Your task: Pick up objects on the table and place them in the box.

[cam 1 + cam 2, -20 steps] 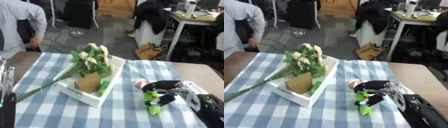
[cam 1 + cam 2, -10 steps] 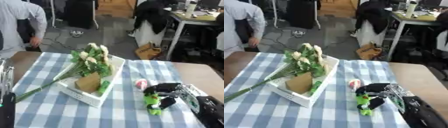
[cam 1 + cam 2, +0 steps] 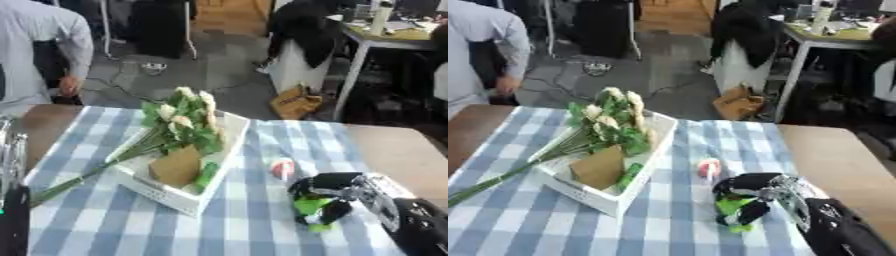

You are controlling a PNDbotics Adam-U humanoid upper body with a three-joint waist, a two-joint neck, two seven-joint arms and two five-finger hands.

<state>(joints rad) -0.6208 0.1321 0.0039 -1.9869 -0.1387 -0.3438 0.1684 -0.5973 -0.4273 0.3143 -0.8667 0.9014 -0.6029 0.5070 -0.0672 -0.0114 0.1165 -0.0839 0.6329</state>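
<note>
Clearly the green object is the thing in hand: it sits low on the checked tablecloth, right of the white box, with the right hand curled round it. A small pink-and-white thing lies just beside, toward the box. The box already holds a brown paper piece, a green stick and a bunch of pale flowers whose stems trail out leftward. To do this well, the hand should probably lift clear before crossing left, then release over the box's free corner. The left arm shows at the lower left edge; its fingers cannot be made out

Green object half-hidden by fingers
</note>
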